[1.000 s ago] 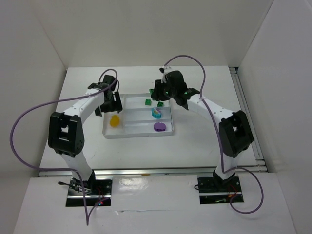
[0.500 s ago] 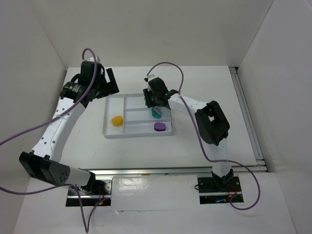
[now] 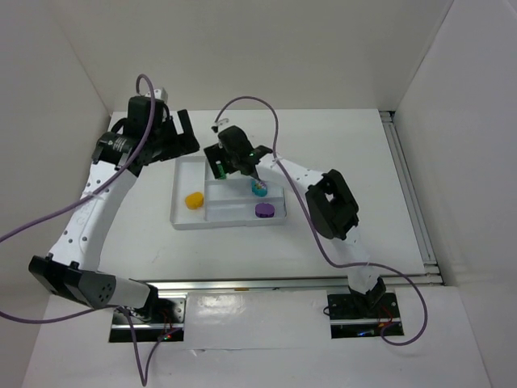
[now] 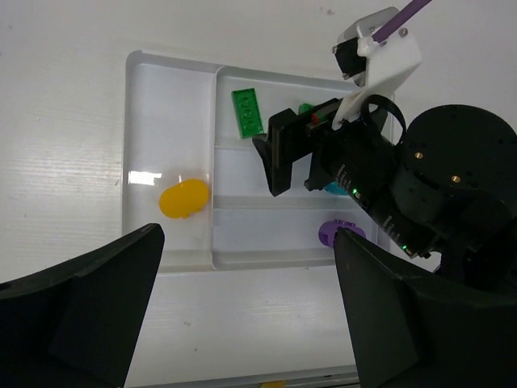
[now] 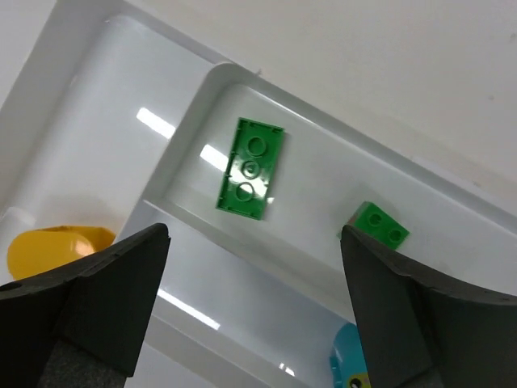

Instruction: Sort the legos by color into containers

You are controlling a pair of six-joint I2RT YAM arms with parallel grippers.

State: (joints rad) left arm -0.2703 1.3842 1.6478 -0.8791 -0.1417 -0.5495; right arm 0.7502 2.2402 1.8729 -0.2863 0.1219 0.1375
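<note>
Near row: the purple oval [image 3: 264, 210] lies at the right end of the tray's [image 3: 226, 213] nearest row, well apart from both my claws.
Middle row: the cyan-and-pink round piece [image 3: 259, 189] sits at the right end, 1 row beyond the purple oval.
Left compartment: the orange-yellow piece [image 3: 194, 200] lies alone in the tall compartment on the tray's left, in its nearer half.
Far row: a flat green plate [image 5: 250, 168] lies at the left end, askew to the divider. A small green brick [image 5: 380, 224] with 2 studs sits to its right, apart from it.
My right claw [image 5: 250, 242]: fingers spread wide with nothing between them. It hangs over the left end of the far row, and in my wrist view the green plate lies just ahead of the gap, untouched.
My left claw [image 4: 246, 242]: fingers spread wide, gripping nothing. It is raised over the table [image 3: 323, 145] past the tray's far-left corner, looking down on the whole tray.
Change over 0.5 s: my right claw has slid left along the far row to its left end. My left claw has barely shifted.
Change over 1 s: my left claw was low beside the left compartment and is now lifted and drawn back. The purple, cyan-and-pink and orange-yellow pieces lie where they lay.
</note>
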